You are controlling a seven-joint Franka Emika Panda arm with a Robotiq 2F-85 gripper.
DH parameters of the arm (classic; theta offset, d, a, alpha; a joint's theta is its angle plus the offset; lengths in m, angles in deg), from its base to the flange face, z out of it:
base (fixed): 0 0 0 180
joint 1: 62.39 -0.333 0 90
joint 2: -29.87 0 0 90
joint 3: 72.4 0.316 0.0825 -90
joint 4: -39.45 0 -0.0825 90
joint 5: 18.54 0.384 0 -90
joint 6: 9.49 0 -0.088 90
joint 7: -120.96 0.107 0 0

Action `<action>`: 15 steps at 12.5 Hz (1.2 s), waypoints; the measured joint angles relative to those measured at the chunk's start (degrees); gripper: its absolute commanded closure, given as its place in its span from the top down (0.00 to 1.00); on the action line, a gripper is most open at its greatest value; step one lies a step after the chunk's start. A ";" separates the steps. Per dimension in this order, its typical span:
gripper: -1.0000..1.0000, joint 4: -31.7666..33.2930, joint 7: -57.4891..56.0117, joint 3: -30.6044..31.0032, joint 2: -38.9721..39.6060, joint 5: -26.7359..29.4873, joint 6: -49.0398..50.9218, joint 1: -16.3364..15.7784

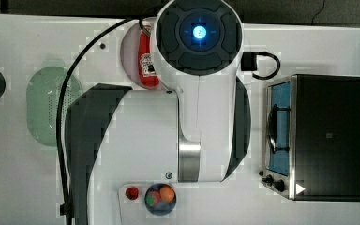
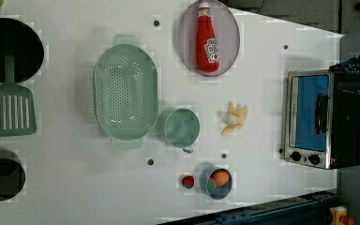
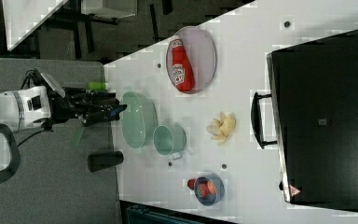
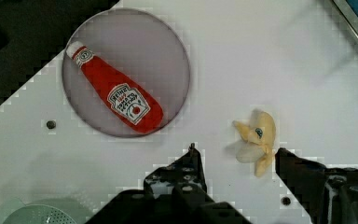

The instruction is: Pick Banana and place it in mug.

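The banana [image 2: 234, 118] is seen lying on the white table [image 2: 272, 28] right of centre in the left view, a small pale yellow, partly peeled piece, apart from everything around it. The mug [image 2: 182, 128], a translucent teal-green cup with its mouth facing the camera, stands to the left view's left of the banana, and its rim lies just beside the larger perforated green colander [image 2: 125, 91]; whether the two touch cannot be told. In the upper centre of the left view a red ketchup bottle [image 2: 206, 38] is laid on a round grey plate [image 2: 230, 28]. Toward the lower centre of the left view a dark bowl [image 2: 203, 177] holding an orange fruit is found, with a small red fruit [image 2: 187, 181] just beside it. A toaster oven [image 2: 316, 117] occupies the right of the left view, and a green slotted spatula [image 2: 9, 115] rests at the far left. In the wrist view the gripper [image 4: 237, 156] is shown with its two dark fingers spread wide apart and nothing held between them; the banana is seen in the gap beyond the fingertips, closer to one finger. In the right view the gripper appears at the left of the frame, above the table and well apart from the banana.
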 measured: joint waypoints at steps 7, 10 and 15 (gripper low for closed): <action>1.00 20.14 5.29 -3.30 -27.78 -4.69 4.87 0.55; 1.00 24.62 5.52 -3.42 -23.73 -3.95 -8.54 0.86; 1.00 41.29 5.71 -2.78 -6.66 -4.60 -29.28 0.22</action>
